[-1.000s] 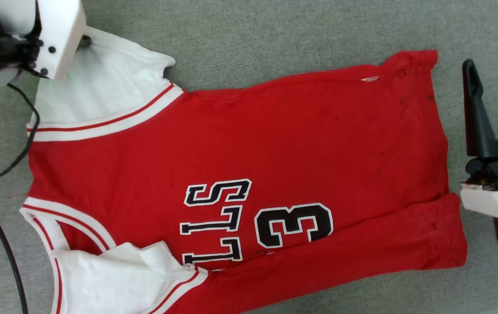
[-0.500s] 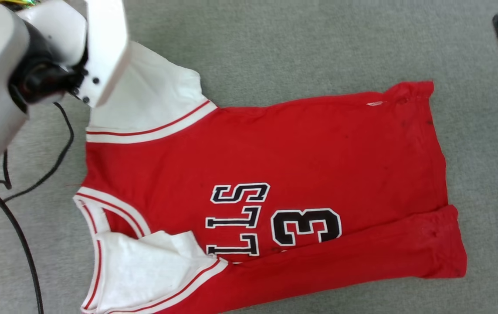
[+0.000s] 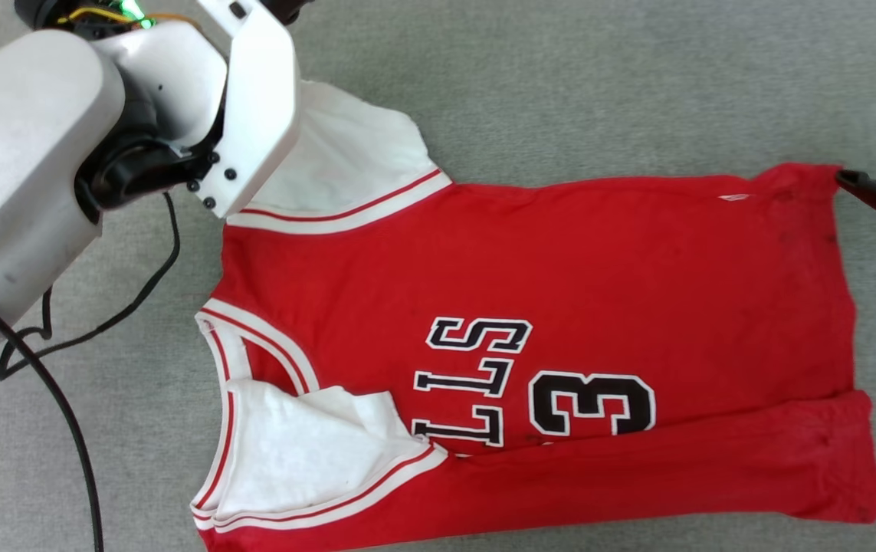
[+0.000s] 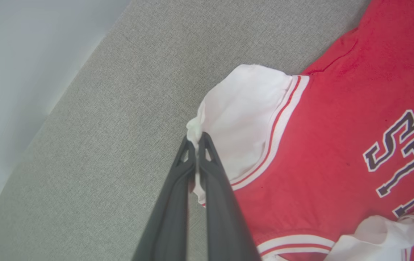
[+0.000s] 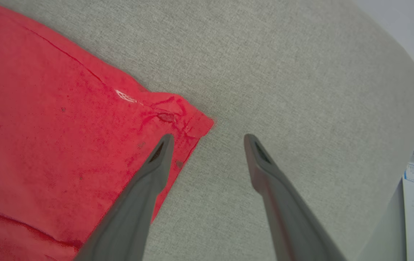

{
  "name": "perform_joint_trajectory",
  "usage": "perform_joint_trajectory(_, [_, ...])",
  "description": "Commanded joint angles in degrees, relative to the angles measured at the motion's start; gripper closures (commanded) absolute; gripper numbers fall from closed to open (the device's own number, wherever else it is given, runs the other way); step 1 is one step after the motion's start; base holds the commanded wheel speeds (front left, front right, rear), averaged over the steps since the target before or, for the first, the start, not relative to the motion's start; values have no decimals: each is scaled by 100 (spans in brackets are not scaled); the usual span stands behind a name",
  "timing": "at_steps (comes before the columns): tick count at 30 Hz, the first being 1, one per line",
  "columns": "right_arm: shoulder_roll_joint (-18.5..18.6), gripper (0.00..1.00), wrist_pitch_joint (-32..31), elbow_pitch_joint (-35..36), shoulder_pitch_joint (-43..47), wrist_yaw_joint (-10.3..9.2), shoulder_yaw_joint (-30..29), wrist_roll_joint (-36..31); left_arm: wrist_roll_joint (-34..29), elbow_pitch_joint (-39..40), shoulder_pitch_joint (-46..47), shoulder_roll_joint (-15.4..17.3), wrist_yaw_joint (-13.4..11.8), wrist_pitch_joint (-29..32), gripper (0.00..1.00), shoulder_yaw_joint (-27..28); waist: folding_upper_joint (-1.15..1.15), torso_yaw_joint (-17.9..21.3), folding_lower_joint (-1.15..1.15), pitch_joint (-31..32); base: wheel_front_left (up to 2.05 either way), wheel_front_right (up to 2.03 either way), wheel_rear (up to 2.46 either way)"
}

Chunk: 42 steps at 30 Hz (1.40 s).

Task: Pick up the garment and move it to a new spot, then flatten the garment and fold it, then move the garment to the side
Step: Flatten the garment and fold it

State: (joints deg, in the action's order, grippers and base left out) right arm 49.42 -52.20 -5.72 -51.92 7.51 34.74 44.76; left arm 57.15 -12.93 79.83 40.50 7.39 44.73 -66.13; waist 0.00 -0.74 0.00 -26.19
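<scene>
My left gripper (image 4: 196, 140) newly pinches the garment's (image 3: 560, 261) white sleeve (image 4: 239, 116); my right gripper (image 5: 208, 139), spread, straddles the hem corner (image 5: 192, 123): folding this side over likely pending.

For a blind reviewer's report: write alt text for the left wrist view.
The left gripper, its two dark fingers pressed together, pinches the edge of the white sleeve of a red jersey. The jersey lies on a grey fabric surface, part of its black lettering showing at right.
</scene>
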Motion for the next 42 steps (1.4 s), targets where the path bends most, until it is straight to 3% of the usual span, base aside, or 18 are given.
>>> perform_joint_trajectory(1, [-112, 0, -87, -138, -151, -5, 12, 93, -20, 22, 94, -32, 2, -39, 100, 0, 0, -118, 0, -127, 0, 0, 0])
perform_joint_trajectory(6, [-467, 0, -363, -884, -429, -5, 185, 242, -10, 95, 282, -84, 2, -183, 100, -100, 0, -285, 0, -354, 0, 0, 0])
perform_joint_trajectory(14, [-841, 0, -107, -1494, -126, -4, 895, 354, 32, 75, 441, -38, 2, -388, 100, -295, 0, -369, 0, -525, 0, 0, 0])
perform_joint_trajectory(15, [-878, 100, 13, -1537, -130, -4, 926, 370, 43, 54, 433, -25, 2, -417, 100, -314, 0, -359, 0, -520, 0, 0, 0])
perform_joint_trajectory(26, [-579, 100, 1304, -1596, -273, -4, 1157, 673, 214, 35, 94, 195, 2, -829, 100, -533, 0, -255, 0, 284, 0, 0, 0])
perform_joint_trajectory(33, [-238, 100, 2075, -1404, 145, -4, 1385, 898, 369, 381, -407, 431, 2, -907, 100, -639, 0, -331, 0, 903, 0, 0, 0])
perform_joint_trajectory(42, [13, 100, 2594, -1235, 948, -4, 1693, 1122, 385, 1002, -1594, 781, -30, -825, 100, -705, 0, -366, 0, 1607, 0, 0, 0])
